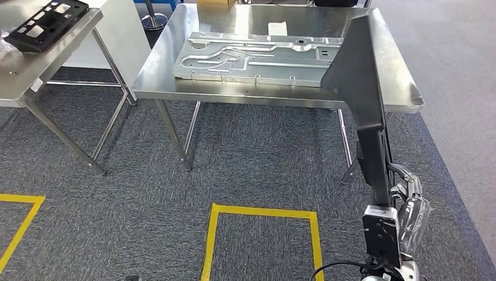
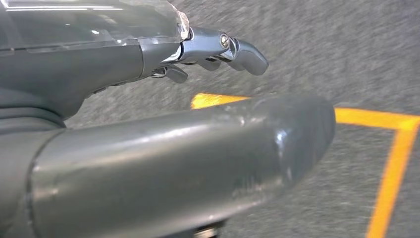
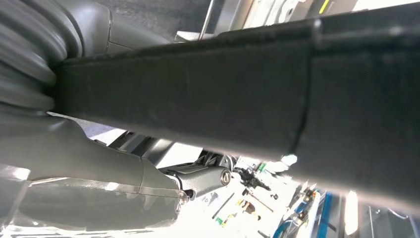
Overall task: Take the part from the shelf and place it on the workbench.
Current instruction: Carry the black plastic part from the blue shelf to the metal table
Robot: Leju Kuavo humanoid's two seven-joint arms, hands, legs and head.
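Black and stiff, the part [image 1: 362, 99] looks like a long, light panel, best held near its lower end, where the right hand [image 1: 409, 202] grips it. Its long axis stands nearly upright, broad end up, over the floor before the desk [image 1: 403, 96]. The left hand [image 2: 218, 47] hangs loosely spread, holding nothing.

Metal plate [image 1: 257, 58] on workbench [image 1: 164, 79]; second table [image 1: 23, 82] left.

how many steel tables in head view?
2. The workbench stands ahead at centre, bearing a stamped metal panel; a second table is at far left, carrying a black part. More may lie out of frame.
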